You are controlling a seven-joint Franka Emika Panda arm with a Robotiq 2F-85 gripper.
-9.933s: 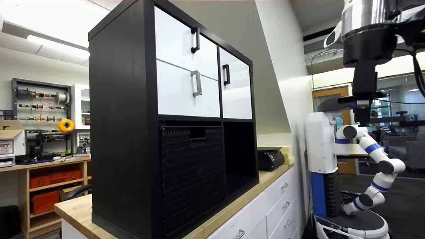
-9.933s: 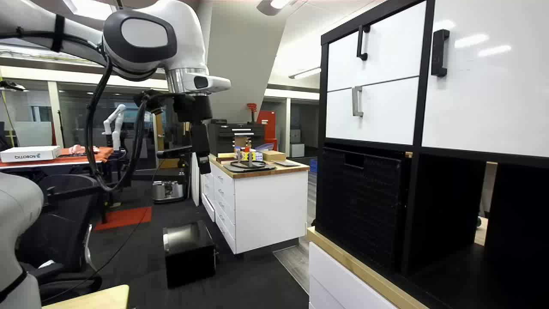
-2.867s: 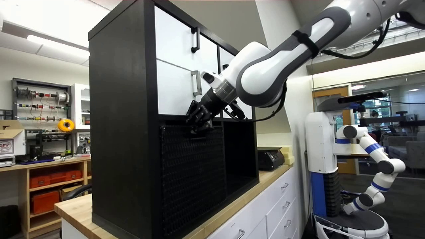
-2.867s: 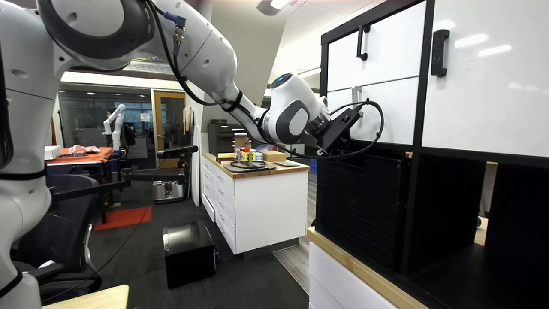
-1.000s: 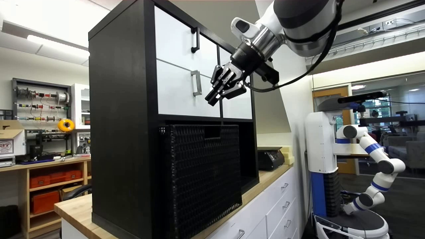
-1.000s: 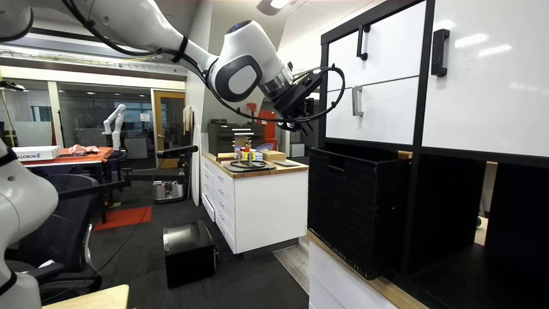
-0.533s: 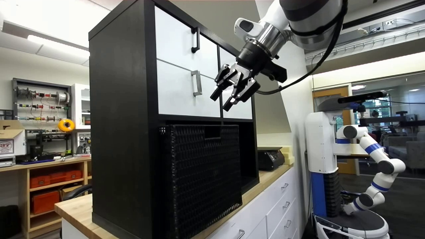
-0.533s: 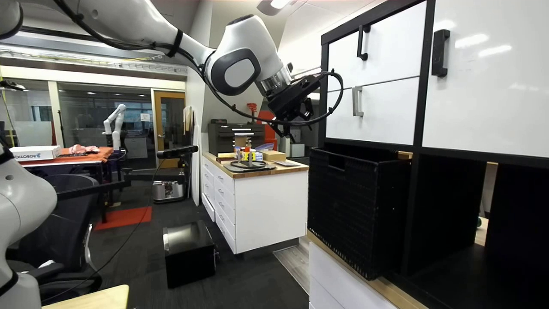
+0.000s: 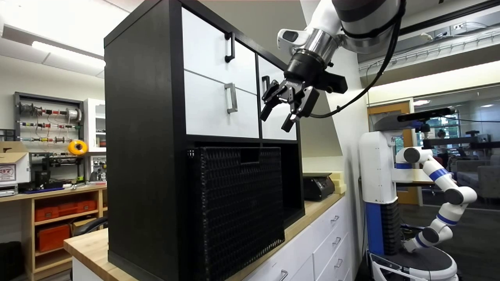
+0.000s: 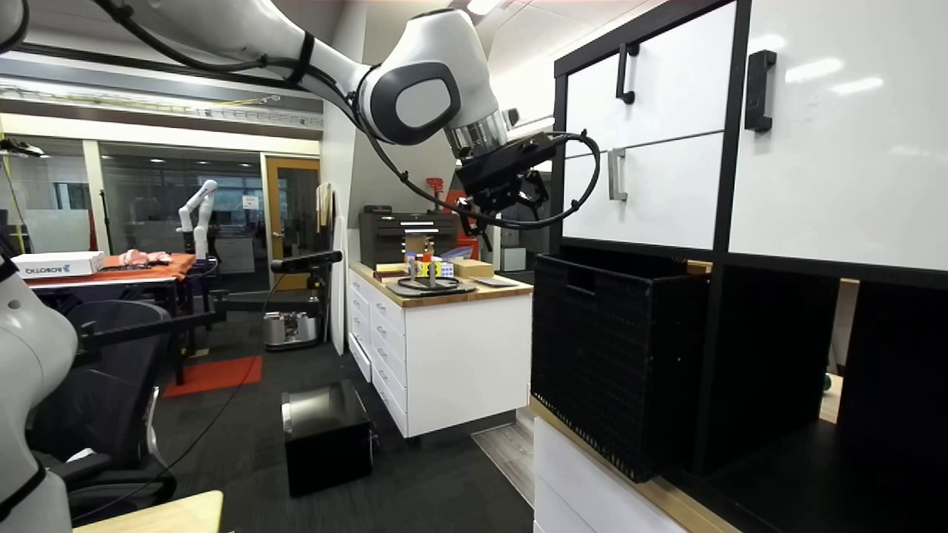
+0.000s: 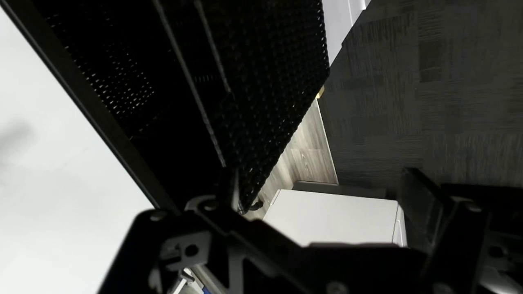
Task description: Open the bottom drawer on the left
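Observation:
The bottom left drawer is a black woven basket (image 9: 242, 210) with a cut-out handle slot. It stands partly pulled out of the black cabinet (image 9: 140, 136), past the cabinet front, and its open top shows in an exterior view (image 10: 592, 363). It also fills the upper middle of the wrist view (image 11: 269, 77). My gripper (image 9: 276, 120) is open and empty, apart from the basket, above it and out in front of the cabinet. In the wrist view the fingers (image 11: 320, 179) are spread wide with nothing between them.
White drawers with a grey handle (image 9: 231, 97) and a black handle (image 9: 230, 47) sit above the basket. A white door with a black handle (image 10: 759, 91) is beside them. A wooden counter (image 9: 312, 208) carries the cabinet. A white drawer island (image 10: 466, 363) stands further off.
The basket sat inside the cabinet, then the gripper was at its handle slot; now it is pulled partly out. Over the last second the gripper opened and moved slightly away from the cabinet.

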